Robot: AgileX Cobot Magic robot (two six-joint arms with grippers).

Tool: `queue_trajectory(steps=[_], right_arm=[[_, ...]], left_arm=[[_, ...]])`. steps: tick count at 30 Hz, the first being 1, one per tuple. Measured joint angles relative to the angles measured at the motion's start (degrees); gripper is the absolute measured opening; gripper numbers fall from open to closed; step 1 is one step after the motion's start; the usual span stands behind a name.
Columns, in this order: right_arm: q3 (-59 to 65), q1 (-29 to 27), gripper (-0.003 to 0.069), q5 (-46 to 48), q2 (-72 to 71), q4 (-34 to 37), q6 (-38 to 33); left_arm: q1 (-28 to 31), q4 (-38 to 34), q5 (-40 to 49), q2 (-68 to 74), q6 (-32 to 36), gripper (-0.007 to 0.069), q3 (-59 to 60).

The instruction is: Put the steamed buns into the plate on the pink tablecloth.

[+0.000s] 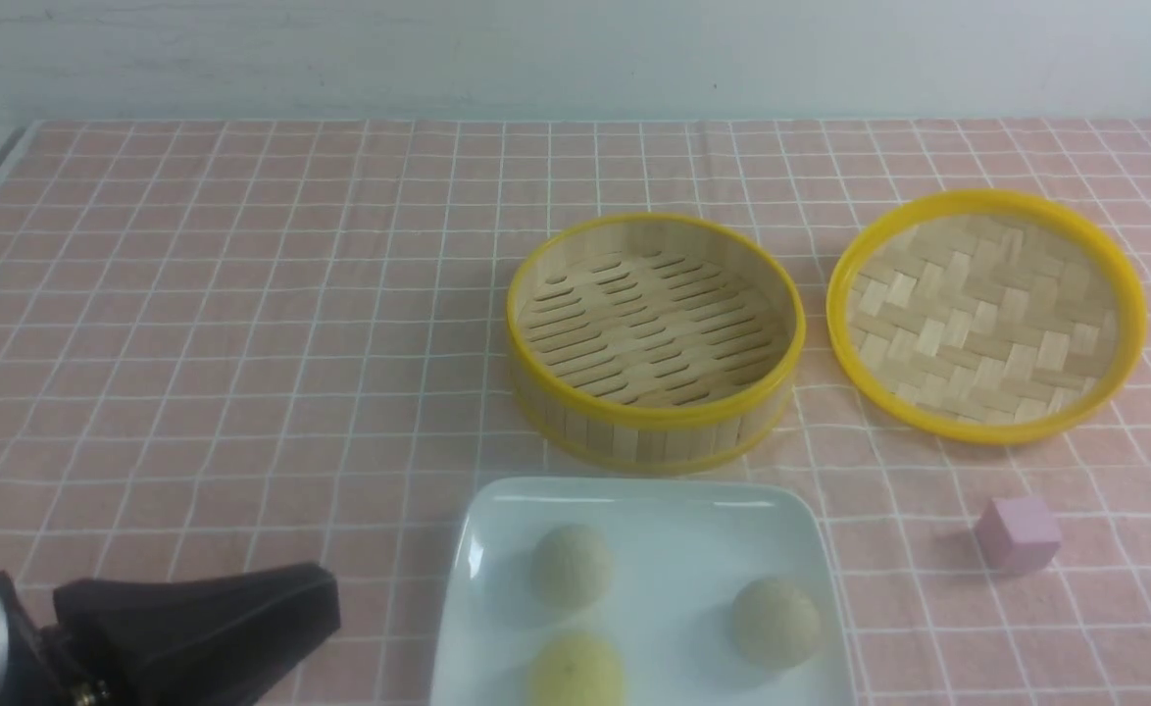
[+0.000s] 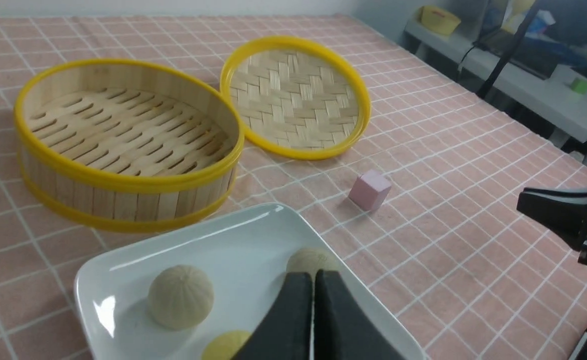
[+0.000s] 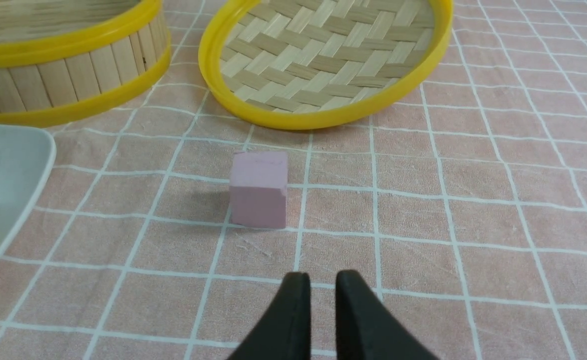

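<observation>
- Left gripper hangs low beside the plate, jaws pressed together, holding nothing.
- Right gripper sits above the tablecloth, jaws slightly parted, empty.
- Three buns lie on the plate.

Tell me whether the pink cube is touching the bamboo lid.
Apart. The right wrist view shows a strip of bare tablecloth between the pink cube and the yellow rim of the bamboo lid.

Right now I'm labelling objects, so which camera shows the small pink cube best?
The right wrist view: the pink cube sits close and central, unobstructed. The front view shows it small, right of the plate; the left wrist view shows it clearly but smaller.
</observation>
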Motion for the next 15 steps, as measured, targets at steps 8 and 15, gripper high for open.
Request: queue_trajectory(steps=[8,15], right_arm=[[0.0,0.0,0.0120,0.0,0.0,0.0,0.0],[0.0,0.0,0.0127,0.0,0.0,0.0,0.0]], left_arm=[[5.3,-7.5,0.0,-1.2,6.7,0.0041,4.5],[26.1,-13.8,-6.3,-6.1,22.6,0.0049,14.2]])
